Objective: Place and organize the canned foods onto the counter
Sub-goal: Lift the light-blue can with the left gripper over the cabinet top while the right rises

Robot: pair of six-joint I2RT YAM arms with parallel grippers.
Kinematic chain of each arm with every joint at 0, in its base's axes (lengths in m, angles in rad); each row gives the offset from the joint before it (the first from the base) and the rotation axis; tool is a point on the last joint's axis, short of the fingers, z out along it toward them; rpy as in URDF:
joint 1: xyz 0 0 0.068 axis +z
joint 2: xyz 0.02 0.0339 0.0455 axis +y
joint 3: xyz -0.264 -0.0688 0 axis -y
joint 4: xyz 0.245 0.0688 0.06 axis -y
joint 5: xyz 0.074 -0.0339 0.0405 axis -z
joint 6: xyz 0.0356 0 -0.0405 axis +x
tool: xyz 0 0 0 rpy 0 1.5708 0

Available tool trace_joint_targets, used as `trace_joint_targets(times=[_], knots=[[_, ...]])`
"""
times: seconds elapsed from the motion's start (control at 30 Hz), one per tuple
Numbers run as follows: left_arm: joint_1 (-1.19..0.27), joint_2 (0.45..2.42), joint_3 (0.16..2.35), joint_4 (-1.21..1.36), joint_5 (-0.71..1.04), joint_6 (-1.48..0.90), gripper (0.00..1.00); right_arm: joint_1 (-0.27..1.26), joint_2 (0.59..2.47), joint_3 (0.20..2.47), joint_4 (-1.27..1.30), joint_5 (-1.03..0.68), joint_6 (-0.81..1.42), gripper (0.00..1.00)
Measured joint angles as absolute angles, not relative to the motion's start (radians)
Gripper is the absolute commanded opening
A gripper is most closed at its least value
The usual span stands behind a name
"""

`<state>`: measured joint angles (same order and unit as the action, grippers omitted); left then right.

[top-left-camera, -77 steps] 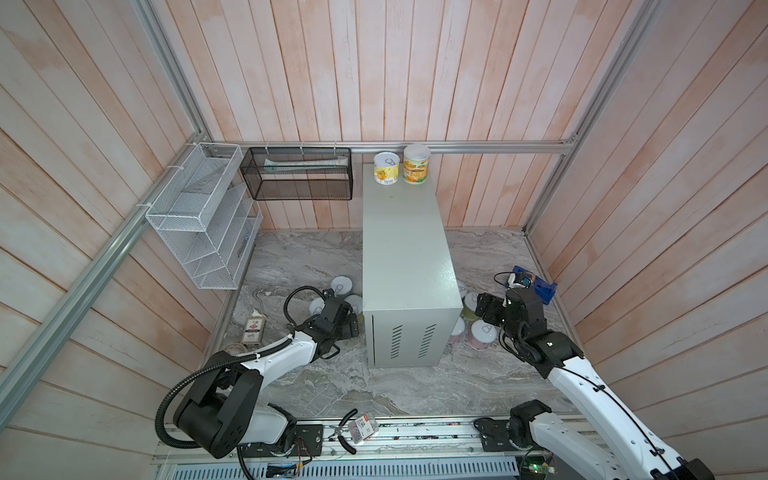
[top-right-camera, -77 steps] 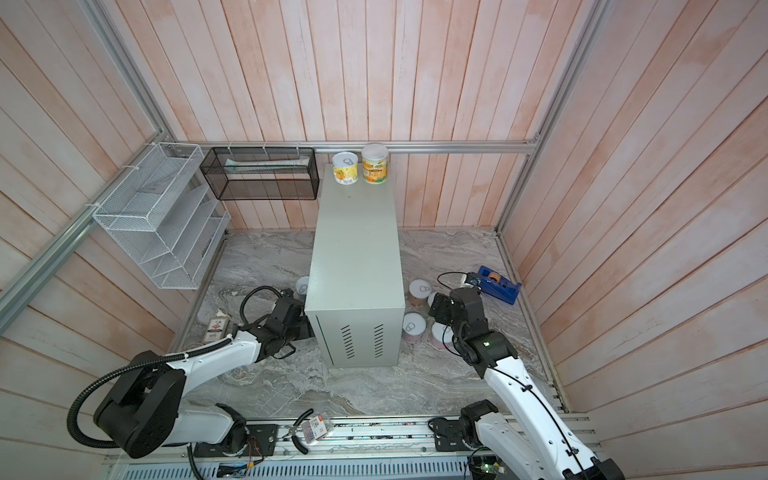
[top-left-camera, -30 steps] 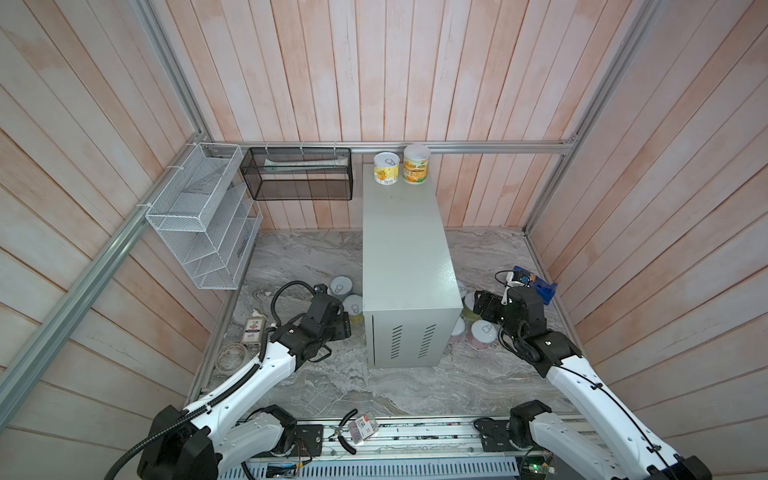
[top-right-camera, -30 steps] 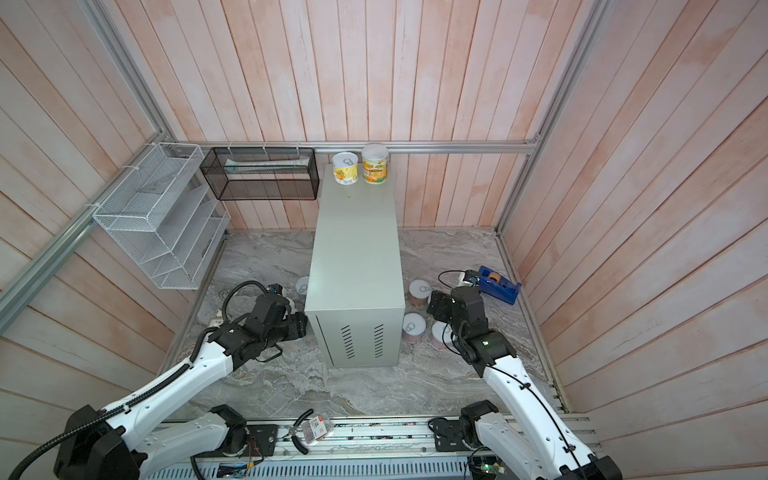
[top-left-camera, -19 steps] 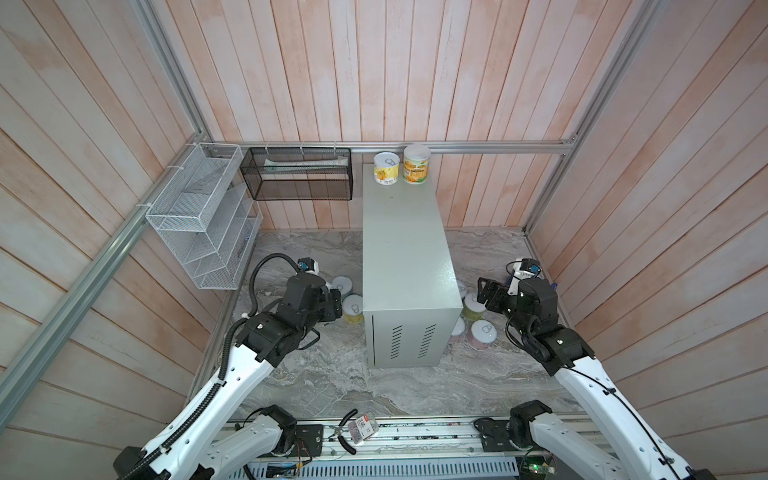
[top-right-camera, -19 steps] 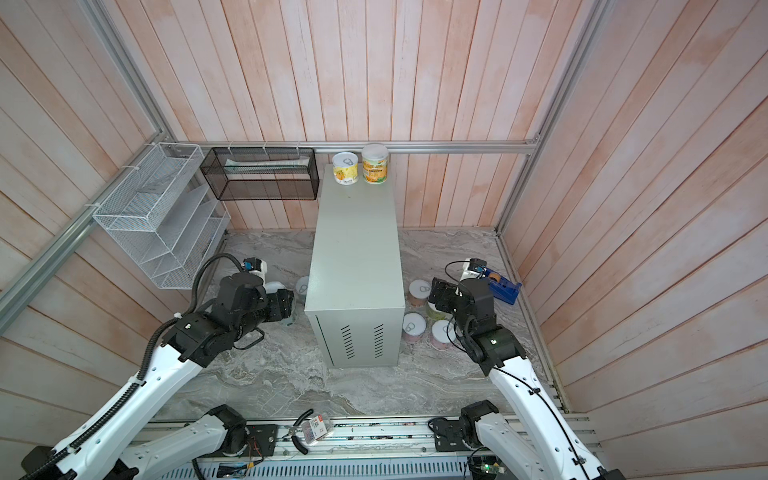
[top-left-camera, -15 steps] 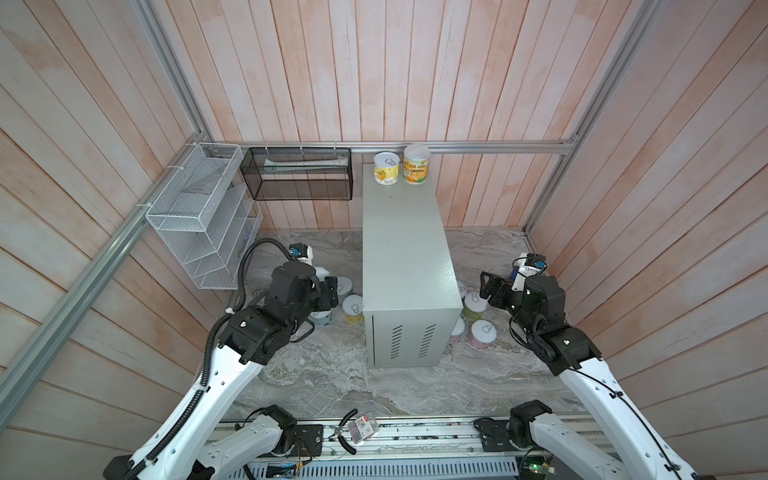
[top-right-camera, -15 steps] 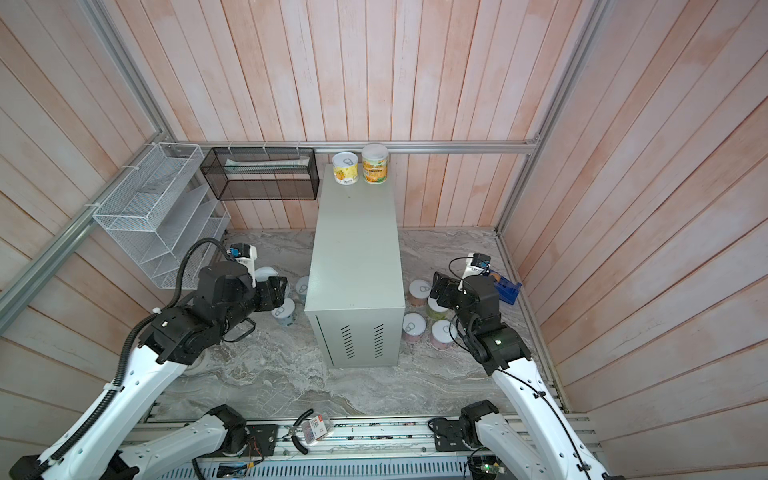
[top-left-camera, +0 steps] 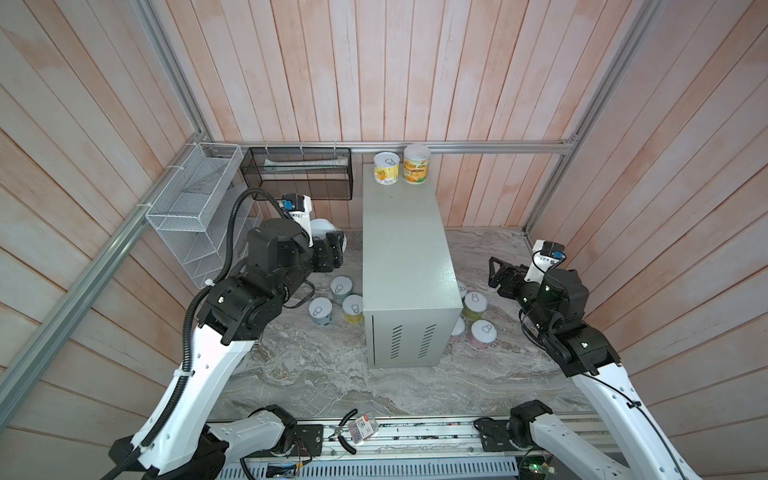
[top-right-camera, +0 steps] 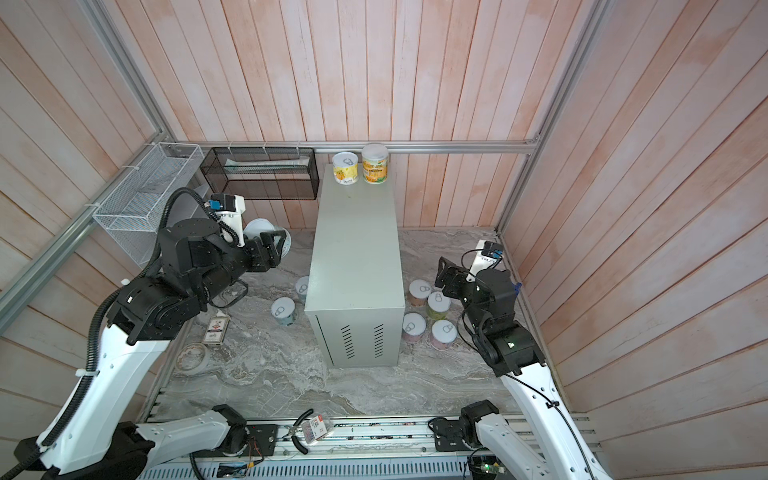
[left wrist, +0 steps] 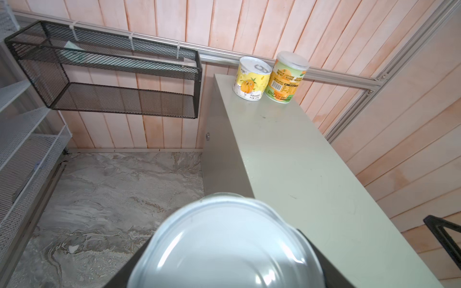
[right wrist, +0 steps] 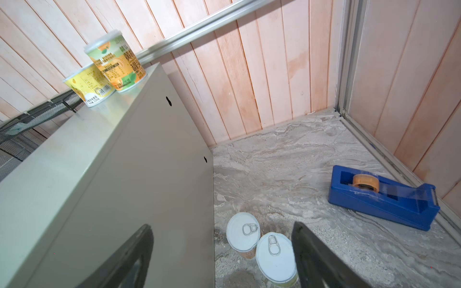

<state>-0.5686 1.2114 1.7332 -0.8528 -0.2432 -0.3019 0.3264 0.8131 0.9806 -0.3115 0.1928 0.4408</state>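
Well, the left gripper (top-left-camera: 332,243) clamps a tin (left wrist: 224,246) beside the counter (top-left-camera: 403,232); clipping its edge could knock it loose. Meanwhile the right gripper (top-left-camera: 494,274) gapes empty.

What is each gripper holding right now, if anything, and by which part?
The left gripper holds a short cylindrical silver-ended tin can by its side wall, fingers on opposite sides. The right gripper is open, holding nothing.

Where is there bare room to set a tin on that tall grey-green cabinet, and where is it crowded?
The counter top is bare from the yellow tin and green tin at its back end to its front edge. The marble floor before its vents is bare too. Crowded: the floor tins clustered along both its sides.
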Motion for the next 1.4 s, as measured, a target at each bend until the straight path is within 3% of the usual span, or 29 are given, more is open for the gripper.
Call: trace_joint_targets(times=[0.3, 0.83, 1.13, 1.17, 1.2, 1.23, 1.27, 1.3, 1.4], knots=[[-0.695, 1.427, 1.966, -0.860, -0.243, -0.237, 0.00, 0.326, 0.863, 1.111, -0.315, 0.192, 0.412, 0.85], [-0.818, 1.969, 2.612, -1.131, -0.257, -0.134, 0.00, 0.326, 0.953, 1.195, -0.344, 0.131, 0.410, 0.79], [-0.812, 1.996, 2.624, -1.234, -0.232, -0.123, 0.00, 0.327, 0.957, 1.196, -0.352, 0.098, 0.392, 0.79], [-0.812, 1.996, 2.622, -1.232, -0.231, -0.123, 0.08, 0.327, 0.959, 1.196, -0.352, 0.094, 0.392, 0.79], [-0.812, 1.995, 2.618, -1.230, -0.231, -0.123, 0.27, 0.327, 0.962, 1.196, -0.351, 0.086, 0.392, 0.80], [-0.812, 1.993, 2.611, -1.223, -0.231, -0.123, 0.64, 0.327, 0.966, 1.196, -0.349, 0.079, 0.392, 0.80], [-0.812, 1.991, 2.605, -1.214, -0.231, -0.123, 0.92, 0.327, 0.970, 1.196, -0.346, 0.073, 0.392, 0.80], [-0.812, 1.989, 2.595, -1.204, -0.231, -0.120, 1.00, 0.330, 0.975, 1.196, -0.344, 0.067, 0.392, 0.80], [-0.812, 1.988, 2.584, -1.184, -0.234, -0.119, 1.00, 0.348, 0.988, 1.196, -0.341, 0.051, 0.392, 0.80]])
